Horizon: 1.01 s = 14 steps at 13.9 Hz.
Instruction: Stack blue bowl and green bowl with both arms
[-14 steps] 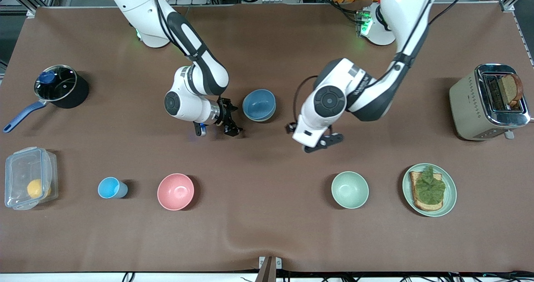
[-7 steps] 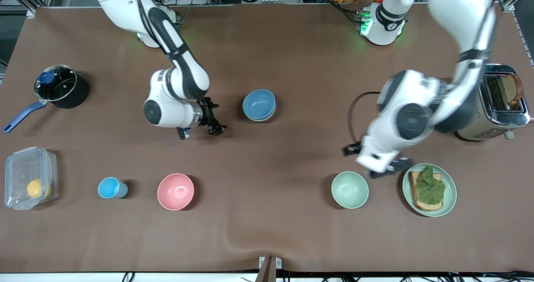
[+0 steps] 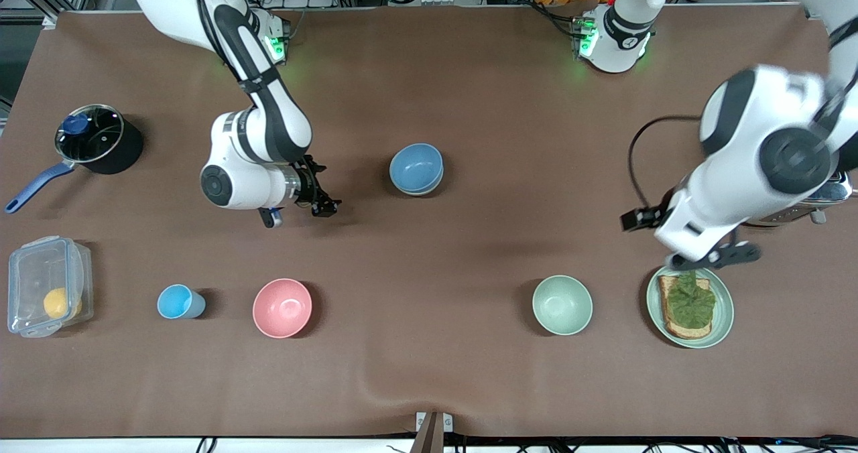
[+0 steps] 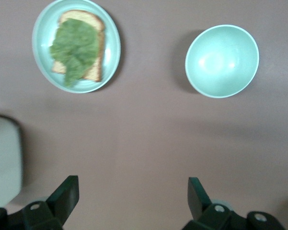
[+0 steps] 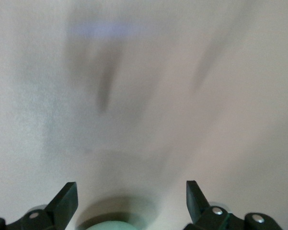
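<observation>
White, dark-jointed arms; black tools [image 3: 320, 202]

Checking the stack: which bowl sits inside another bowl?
The blue bowl: a pale green rim shows beneath it, near the table's middle. The pink bowl and mint-green bowl stand alone, nearer the front camera.

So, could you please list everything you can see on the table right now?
blue bowl: one, sky blue, mid-table, nested in the green bowl
green bowl: one, pale sage, only its edge showing
mint bowl: one, beside the plate
plate: one, green, holding toast with greens, left arm's end
toaster: one, cream, left arm's end
pink bowl: one, beside the cup
cup: one, light blue
box: one, clear, yellow item inside, right arm's end
pot: one, black, blue handle, right arm's end
left claw: open, over the plate's edge
right claw: open, over the table
</observation>
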Motion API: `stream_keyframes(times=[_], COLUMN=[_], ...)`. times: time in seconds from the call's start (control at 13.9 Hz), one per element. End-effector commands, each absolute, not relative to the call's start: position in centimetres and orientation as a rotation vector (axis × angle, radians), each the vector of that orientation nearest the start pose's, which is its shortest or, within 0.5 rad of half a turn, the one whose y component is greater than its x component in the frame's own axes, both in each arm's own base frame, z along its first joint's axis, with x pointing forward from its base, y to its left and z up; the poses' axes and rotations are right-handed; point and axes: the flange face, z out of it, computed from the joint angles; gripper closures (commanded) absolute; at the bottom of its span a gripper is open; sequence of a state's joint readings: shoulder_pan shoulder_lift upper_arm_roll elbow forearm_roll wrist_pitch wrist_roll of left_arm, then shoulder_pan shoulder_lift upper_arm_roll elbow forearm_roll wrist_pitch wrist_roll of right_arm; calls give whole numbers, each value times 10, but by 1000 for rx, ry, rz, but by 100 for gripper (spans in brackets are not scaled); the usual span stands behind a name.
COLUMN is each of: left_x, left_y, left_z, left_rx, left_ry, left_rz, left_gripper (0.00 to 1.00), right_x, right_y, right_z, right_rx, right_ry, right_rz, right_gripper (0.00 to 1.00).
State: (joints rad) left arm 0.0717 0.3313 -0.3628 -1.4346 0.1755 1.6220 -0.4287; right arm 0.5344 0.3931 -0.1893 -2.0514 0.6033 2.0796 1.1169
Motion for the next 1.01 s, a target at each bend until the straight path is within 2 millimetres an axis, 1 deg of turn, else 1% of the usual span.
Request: stream_keyframes(times=[0.0,0.07,0.14,0.29,0.36,0.43,0.5,0.65,0.79,0.94], left_x=[592,584,576,562,554,549,546,544,542,542], left_y=[-113,-103,-106,-104,-105,-103,-104,-101,-98,-94], left_z=[567,579,589,597,598,600,602,602,602,604], left_rx=[-3072,-3078,-3085,-3074,-3067,-3063,-3062,-3059,-3054,-3056], left_ry=[-204,-202,-173,-127,-94,-73,-50,8,116,138], left_rz=[91,101,91,93,100,98,98,119,161,163], left_gripper=[0,0,0,0,0,0,0,0,0,0], right_x=[527,531,533,536,538,542,545,554,563,565], right_y=[177,169,163,156,147,135,119,72,21,-31], right_z=[258,264,268,275,278,286,292,313,334,347], right_rx=[-2527,-2532,-2531,-2604,-2634,-2679,-2705,-2734,-2765,-2834], right_ry=[1562,1543,1541,1523,1521,1489,1458,1324,1198,1100], right_rz=[816,842,848,820,813,789,785,827,847,829], right_gripper=[0,0,0,0,0,0,0,0,0,0])
